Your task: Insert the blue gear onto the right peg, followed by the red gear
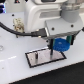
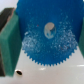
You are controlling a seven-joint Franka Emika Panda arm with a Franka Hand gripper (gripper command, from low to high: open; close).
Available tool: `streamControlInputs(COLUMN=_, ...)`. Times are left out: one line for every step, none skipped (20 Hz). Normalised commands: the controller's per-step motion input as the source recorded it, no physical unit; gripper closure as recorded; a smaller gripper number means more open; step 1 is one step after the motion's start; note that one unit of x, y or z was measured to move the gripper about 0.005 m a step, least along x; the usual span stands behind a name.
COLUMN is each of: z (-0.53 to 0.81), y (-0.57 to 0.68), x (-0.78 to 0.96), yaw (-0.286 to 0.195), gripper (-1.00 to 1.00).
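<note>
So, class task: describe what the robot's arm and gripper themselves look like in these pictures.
In the exterior view the arm has bulky white, rounded casings. A black cable runs along it. Beneath sits a light grey gripper with thin black fingers. The picture is too blurred to show any markings. The wrist view clearly shows the fingers' green pads.

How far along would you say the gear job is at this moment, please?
Done: nothing is seated yet; the grey plate shows bare pegs.
In hand: the blue gear is held in the gripper above the plate's end on the exterior view's right.
Left: seat it on the right peg, then the red gear, which isn't in view.
</note>
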Motion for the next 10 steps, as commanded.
streamControlInputs(z=-0.02, y=-0.27, x=0.22, yaw=0.0, gripper=1.0)
streamControlInputs(z=-0.03, y=-0.26, x=0.21, yaw=0.0, gripper=1.0)
streamControlInputs(z=-0.04, y=-0.23, x=0.2, yaw=0.0, gripper=1.0)
streamControlInputs(z=-0.08, y=-0.23, x=0.2, yaw=0.0, gripper=1.0)
streamControlInputs(z=-0.09, y=-0.23, x=0.2, yaw=0.0, gripper=1.0)
streamControlInputs(z=-0.12, y=-0.22, x=0.23, yaw=0.0, gripper=1.0)
streamControlInputs(z=-0.11, y=-0.19, x=0.22, yaw=0.0, gripper=1.0)
streamControlInputs(z=-0.07, y=-0.13, x=0.21, yaw=0.0, gripper=1.0)
streamControlInputs(z=-0.05, y=-0.09, x=0.19, yaw=0.0, gripper=1.0)
streamControlInputs(z=-0.05, y=-0.05, x=0.16, yaw=0.0, gripper=1.0)
